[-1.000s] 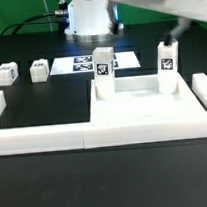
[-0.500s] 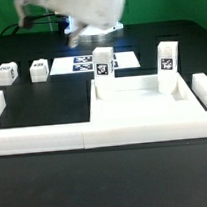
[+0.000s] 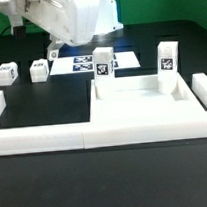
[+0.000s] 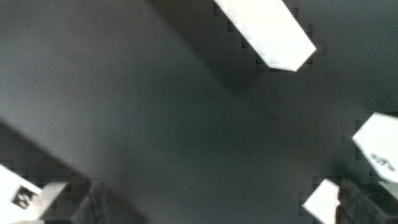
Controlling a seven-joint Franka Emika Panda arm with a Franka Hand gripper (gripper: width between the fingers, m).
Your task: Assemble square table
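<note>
Square table slab (image 3: 137, 101) on black tabletop (image 3: 57, 185); green backdrop (image 3: 157, 6).

A robot test lab

A white robot arm (image 3: 81, 18) stands at a black table (image 3: 107, 181) with a green wall (image 3: 160, 2) behind, and the marker board (image 3: 69, 66) and white legs (image 3: 166, 59) wear black-and-white tags.

The white arm (image 3: 77, 15) hangs up high at the back, toward the exterior view's left. It leans down to that side. Its claw (image 3: 52, 51) is at the low end, dark and hard to see. The claw is spread wide and holds nothing.
</note>
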